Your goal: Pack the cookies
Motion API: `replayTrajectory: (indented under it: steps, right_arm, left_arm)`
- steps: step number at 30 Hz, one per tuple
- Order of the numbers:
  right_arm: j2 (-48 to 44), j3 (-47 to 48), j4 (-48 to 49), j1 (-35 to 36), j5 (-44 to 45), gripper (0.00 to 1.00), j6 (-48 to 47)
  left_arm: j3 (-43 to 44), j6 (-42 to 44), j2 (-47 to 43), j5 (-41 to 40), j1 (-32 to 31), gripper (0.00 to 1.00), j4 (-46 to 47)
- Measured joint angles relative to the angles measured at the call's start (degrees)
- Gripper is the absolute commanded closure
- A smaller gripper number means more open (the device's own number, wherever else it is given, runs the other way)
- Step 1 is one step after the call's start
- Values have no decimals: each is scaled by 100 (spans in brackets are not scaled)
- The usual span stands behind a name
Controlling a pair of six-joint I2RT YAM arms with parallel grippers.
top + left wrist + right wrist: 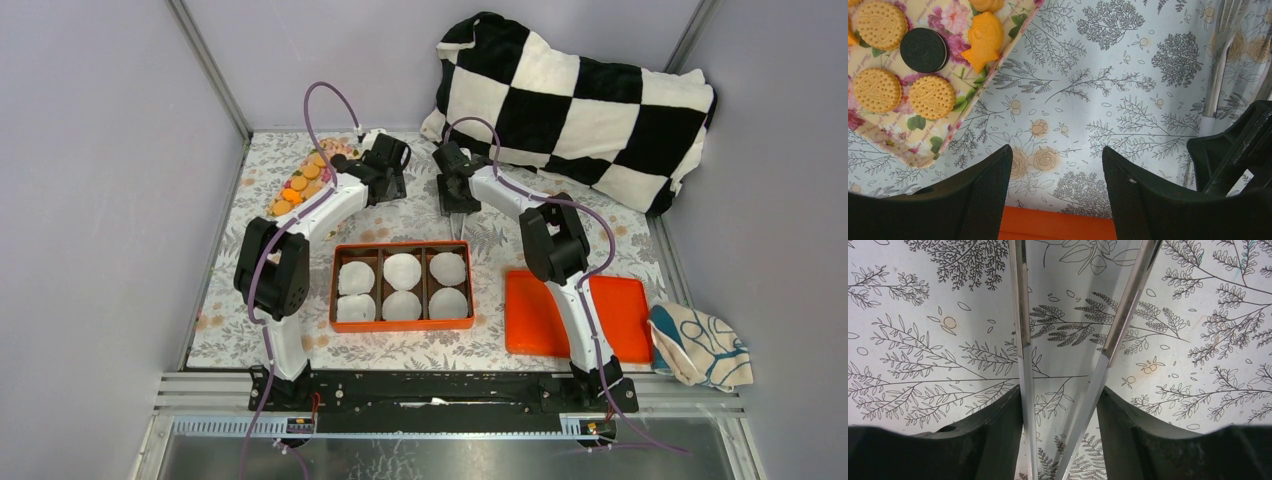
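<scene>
The cookies [300,180] lie on a floral tray [923,150] at the far left of the cloth: round tan ones [878,22], a dark one [924,50] and an orange fish-shaped one [984,40]. My left gripper [1055,152] hangs open over bare cloth just right of the tray, with nothing between its fingers. My right gripper [1060,395] is shut on metal tongs [1023,315]. Their two blades press against my jaws' inner faces and spread apart toward the cloth. In the top view the tongs [457,225] point down just behind the orange box [336,285].
The orange box holds several white pleated paper cups [402,270]. An orange lid [620,310] lies to its right, with a crumpled patterned cloth [700,345] beyond it. A black-and-white checkered pillow [580,100] fills the back right. Grey walls close both sides.
</scene>
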Motion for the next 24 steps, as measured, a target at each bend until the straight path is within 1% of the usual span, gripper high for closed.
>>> replayTrajectory:
  steps: [2, 6, 9, 16, 21, 24]
  right_arm:
    - [0, 17, -22, 0, 0, 51, -24]
    - [-2, 72, -175, 0, 50, 67, -94]
    - [-57, 72, -358, 0, 221, 69, -219]
    - [-385, 72, -1071, -7, 741, 69, -531]
    - [-927, 72, -1283, -7, 785, 67, -584]
    - [-1397, 42, -1333, -7, 791, 64, -584]
  left_arm:
    - [-13, 0, 0, 0, 0, 29, 0]
    - [-17, 2, 0, 0, 11, 28, 0]
    - [-17, 0, 11, 17, 59, 28, 0]
    - [-17, 0, 94, 120, 227, 28, 0]
    - [24, 2, 98, 190, 258, 28, 0]
    - [74, 2, 109, 256, 262, 28, 0]
